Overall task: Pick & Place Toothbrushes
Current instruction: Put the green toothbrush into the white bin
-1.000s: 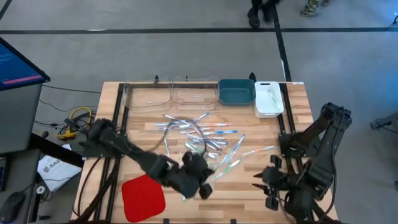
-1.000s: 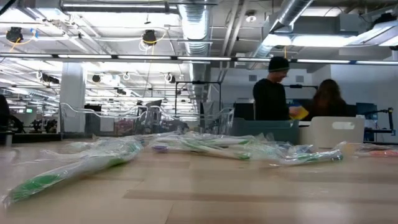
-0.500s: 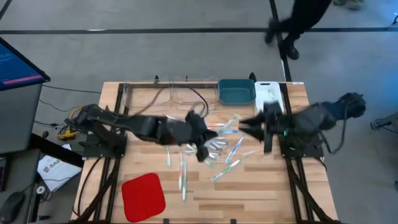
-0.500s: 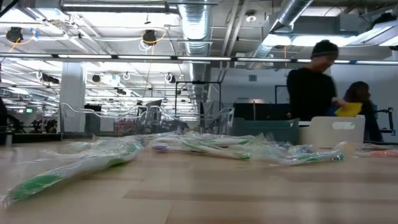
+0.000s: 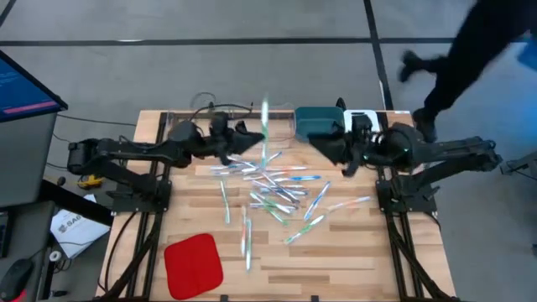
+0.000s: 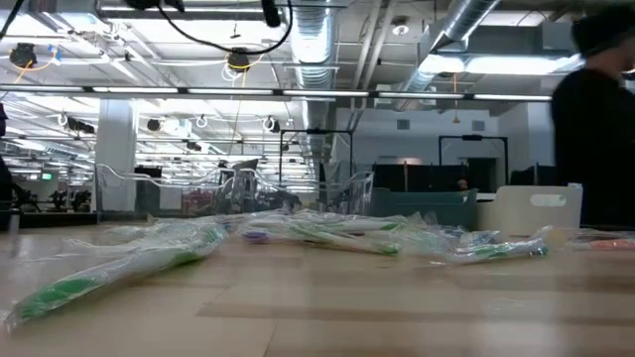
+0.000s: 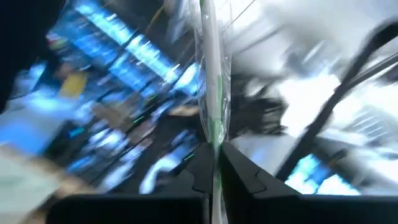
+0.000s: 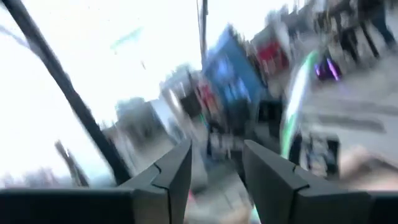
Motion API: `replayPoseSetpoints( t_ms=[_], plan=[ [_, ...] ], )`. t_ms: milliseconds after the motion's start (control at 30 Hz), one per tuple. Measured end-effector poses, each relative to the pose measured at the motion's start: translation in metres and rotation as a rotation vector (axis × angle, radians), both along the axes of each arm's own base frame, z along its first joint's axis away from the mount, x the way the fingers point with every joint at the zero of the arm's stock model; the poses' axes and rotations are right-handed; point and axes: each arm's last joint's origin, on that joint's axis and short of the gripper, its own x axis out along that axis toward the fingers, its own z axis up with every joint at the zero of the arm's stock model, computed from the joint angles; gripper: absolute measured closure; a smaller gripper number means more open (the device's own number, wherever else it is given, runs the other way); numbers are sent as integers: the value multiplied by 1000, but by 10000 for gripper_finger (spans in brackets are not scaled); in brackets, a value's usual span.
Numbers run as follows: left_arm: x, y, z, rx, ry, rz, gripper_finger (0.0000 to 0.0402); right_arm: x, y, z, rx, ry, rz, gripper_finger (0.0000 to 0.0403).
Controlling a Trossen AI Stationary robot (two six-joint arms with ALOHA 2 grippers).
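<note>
Several toothbrushes [image 5: 270, 183] in clear wrappers lie heaped on the middle of the wooden table [image 5: 352, 260]; in the low view the heap [image 6: 327, 233] rests flat on the tabletop. My left gripper [image 5: 248, 141] is up above the far middle of the table, shut on one wrapped toothbrush with green on it [image 5: 264, 126]. My right gripper [image 5: 320, 144] faces it from the right, in front of the teal bin [image 5: 319, 122], open with nothing between its fingers [image 8: 217, 155]. Neither gripper shows in the low view. My left gripper pinches the wrapped toothbrush between its two fingertips [image 7: 205, 171]. The part in the hold [image 7: 214, 146] is on the brush's green-marked stretch, and the rest runs out well beyond the fingers. The fingers point about level toward the table's right. The brush is lifted clear of the table.
Along the far edge stand two clear bins [image 5: 201, 127], the teal bin and a white bin [image 5: 362, 132]. A red pad [image 5: 193, 263] lies at the near left. A person [image 5: 474, 50] walks past beyond the far right corner and shows in the low view [image 6: 600, 119].
My left gripper has swung from the near edge beside the red pad up and toward the far edge, tipping from pointing down to about level, with a toothbrush in its fingers. My right gripper has come from the near right toward the far middle and tipped up likewise.
</note>
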Motion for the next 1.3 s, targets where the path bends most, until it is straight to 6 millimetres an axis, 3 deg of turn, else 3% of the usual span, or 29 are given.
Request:
replayPoseSetpoints(
  t_ms=[233,500,667,933,1300],
  plan=[
    [-1,-1,4,-83,-24,-62,398,35,-28,-24,159,20,-24,255],
    [4,-9,-4,-198,66,-56,398,69,-26,-10,85,58,42,233],
    [5,-12,-5,-169,80,-49,398,83,-25,-10,89,215,43,219],
    [6,-14,-7,-169,99,-45,398,92,-25,-5,87,266,40,196],
    [-5,-14,0,-134,116,49,398,76,-21,-1,88,328,47,198]
  ],
)
